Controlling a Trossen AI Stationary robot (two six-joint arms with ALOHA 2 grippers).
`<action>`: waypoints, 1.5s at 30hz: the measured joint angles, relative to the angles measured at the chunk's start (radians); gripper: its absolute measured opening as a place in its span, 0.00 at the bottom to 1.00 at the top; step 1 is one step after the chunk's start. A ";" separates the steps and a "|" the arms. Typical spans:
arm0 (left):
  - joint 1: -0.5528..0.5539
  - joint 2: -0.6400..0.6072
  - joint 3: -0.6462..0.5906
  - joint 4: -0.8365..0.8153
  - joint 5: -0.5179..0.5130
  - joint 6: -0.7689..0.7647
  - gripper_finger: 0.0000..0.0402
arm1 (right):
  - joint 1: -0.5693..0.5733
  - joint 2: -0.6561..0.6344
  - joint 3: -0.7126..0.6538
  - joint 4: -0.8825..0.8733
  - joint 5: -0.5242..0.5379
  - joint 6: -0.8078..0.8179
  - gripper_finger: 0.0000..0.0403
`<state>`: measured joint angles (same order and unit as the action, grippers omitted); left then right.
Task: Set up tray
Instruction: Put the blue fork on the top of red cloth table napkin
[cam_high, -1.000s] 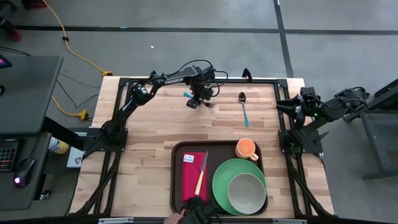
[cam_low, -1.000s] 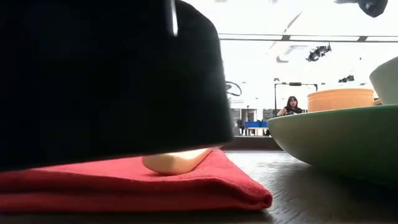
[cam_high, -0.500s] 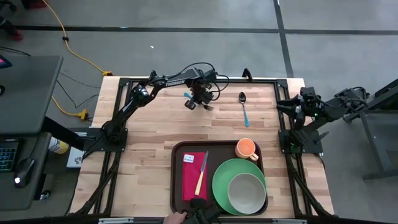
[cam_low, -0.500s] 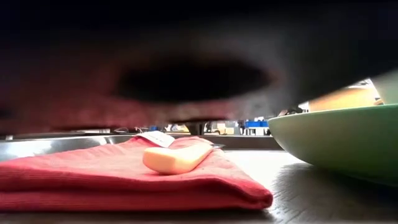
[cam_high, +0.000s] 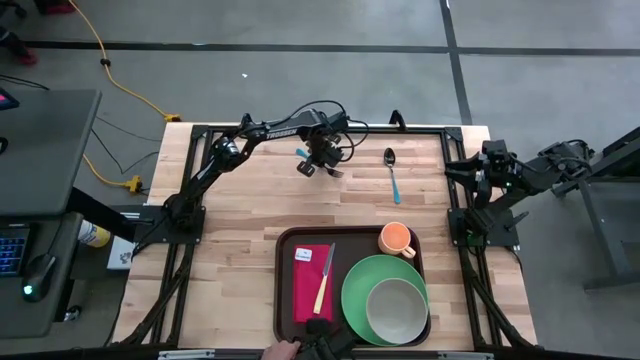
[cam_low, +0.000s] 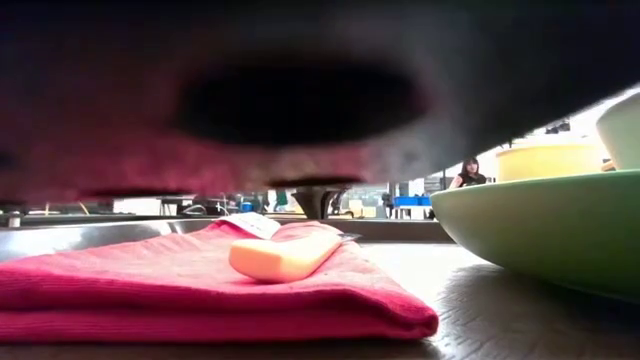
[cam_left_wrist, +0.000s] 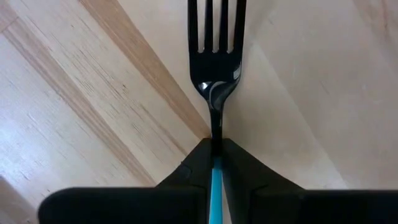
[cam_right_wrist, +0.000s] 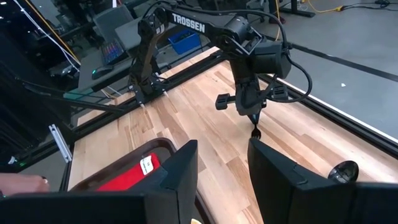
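Note:
A fork (cam_left_wrist: 216, 56) with dark tines and a blue handle lies on the wooden table at its far middle, and my left gripper (cam_high: 322, 162) stands over it, pointing down, shut on it. My right gripper (cam_right_wrist: 222, 168) waits open and raised at the table's right edge (cam_high: 468, 172). The dark brown tray (cam_high: 284, 262) sits at the near middle. It carries a folded red napkin (cam_high: 308, 290) with a yellow-handled knife (cam_high: 324, 278) on it, a green plate (cam_high: 358, 285) with a pale bowl (cam_high: 396, 308), and an orange cup (cam_high: 396, 239). My left gripper pinches the fork's handle (cam_left_wrist: 214, 177) between its two fingers, just behind the neck where the blue part begins. The fingers come from above, pointing down, and lie across the handle. The tines (cam_left_wrist: 216, 25) reach out ahead over the wood; lifted or resting, I cannot tell.
A blue-handled spoon (cam_high: 391, 172) lies on the table to the right of the fork. A person's hand (cam_high: 283, 350) and a dark thing (cam_high: 322, 333) are at the tray's near edge; a dark blurred shape (cam_low: 300, 100) fills the low view's top.
My left gripper has stayed over the fork and rolled a little about its own axis. At the tray's near edge the dark thing in front of the low camera has shifted, uncovering more of the napkin and knife.

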<state>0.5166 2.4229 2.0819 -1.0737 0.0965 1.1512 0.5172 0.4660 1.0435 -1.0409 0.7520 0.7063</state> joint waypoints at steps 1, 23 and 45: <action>0.000 0.000 0.000 0.000 -0.002 0.000 0.16 | 0.000 0.000 0.000 0.000 -0.001 0.000 0.29; 0.010 0.004 0.125 -0.063 0.031 -0.004 0.03 | 0.000 0.000 0.000 -0.018 0.008 0.000 0.29; 0.020 -0.037 0.199 -0.154 0.092 -0.249 0.03 | 0.000 -0.001 0.000 -0.036 -0.022 -0.007 0.29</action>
<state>0.5362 2.3863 2.2807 -1.2277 0.1889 0.9022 0.5174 0.4652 1.0435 -1.0767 0.7297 0.6992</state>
